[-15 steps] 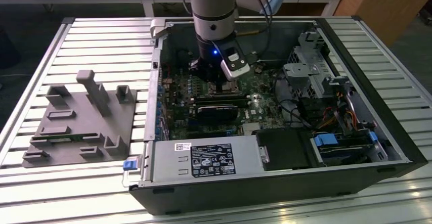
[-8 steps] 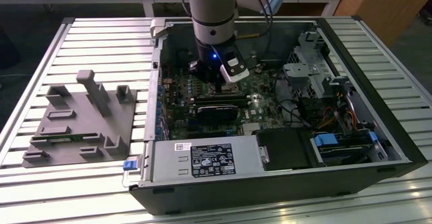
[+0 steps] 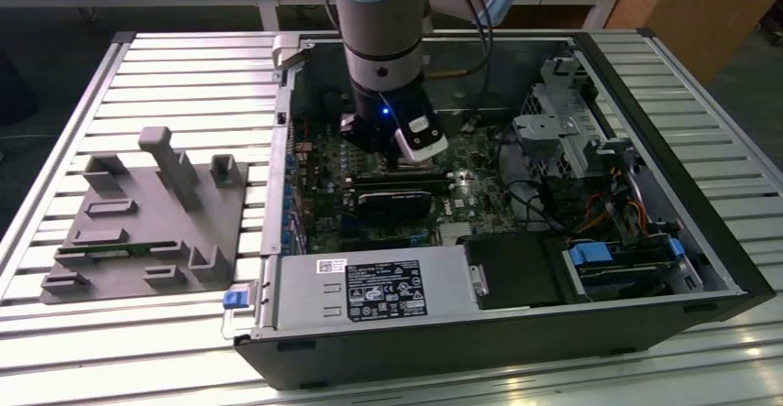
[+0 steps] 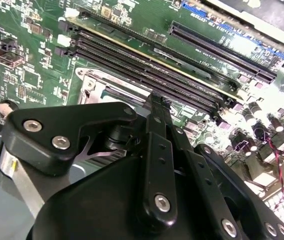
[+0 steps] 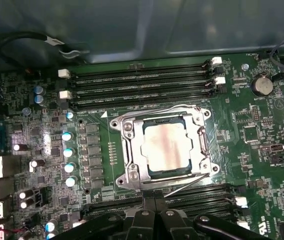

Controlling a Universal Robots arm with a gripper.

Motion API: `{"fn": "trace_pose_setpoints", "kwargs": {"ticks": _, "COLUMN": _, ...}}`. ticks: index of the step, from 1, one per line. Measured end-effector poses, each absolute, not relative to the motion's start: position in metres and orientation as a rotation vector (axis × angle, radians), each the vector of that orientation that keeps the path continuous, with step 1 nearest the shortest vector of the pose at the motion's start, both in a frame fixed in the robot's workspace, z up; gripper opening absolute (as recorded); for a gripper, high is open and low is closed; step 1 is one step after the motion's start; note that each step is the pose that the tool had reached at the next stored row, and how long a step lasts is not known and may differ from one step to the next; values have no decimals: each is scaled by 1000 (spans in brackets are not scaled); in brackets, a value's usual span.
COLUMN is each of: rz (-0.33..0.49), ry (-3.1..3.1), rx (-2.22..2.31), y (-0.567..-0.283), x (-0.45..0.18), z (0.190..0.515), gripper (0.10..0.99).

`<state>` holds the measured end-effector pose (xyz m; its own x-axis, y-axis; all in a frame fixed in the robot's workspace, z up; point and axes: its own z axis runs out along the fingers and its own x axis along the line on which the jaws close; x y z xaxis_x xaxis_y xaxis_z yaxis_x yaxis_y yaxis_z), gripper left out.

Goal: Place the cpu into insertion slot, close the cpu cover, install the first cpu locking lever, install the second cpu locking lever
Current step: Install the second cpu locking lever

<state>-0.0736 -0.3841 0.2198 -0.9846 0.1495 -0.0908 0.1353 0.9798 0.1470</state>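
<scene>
Silver cpu cover (image 5: 164, 148) shut over cpu (image 5: 166, 146); gripper (image 5: 154, 212) fingers pressed together, empty, cut off beside it; memory slots (image 5: 139, 85) beyond.

The cpu (image 5: 168, 147) has a shiny pale metal top that looks smooth. The cpu cover (image 5: 132, 150) around it is shiny silver metal. The circuit board (image 5: 252, 145) is green and a bit glossy. The gripper (image 4: 154, 107) is matt black with shiny metal screws. The memory slots (image 5: 142, 82) are black plastic.
</scene>
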Motion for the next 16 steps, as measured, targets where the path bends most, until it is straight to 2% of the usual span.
{"fn": "trace_pose_setpoints", "kwargs": {"ticks": 9, "rz": 280, "ry": 3022, "rx": 222, "y": -392, "x": -78, "z": 215, "gripper": 106}}
{"fn": "trace_pose_setpoints", "kwargs": {"ticks": 16, "rz": 297, "ry": 3021, "rx": 223, "y": -397, "x": -81, "z": 212, "gripper": 106}}
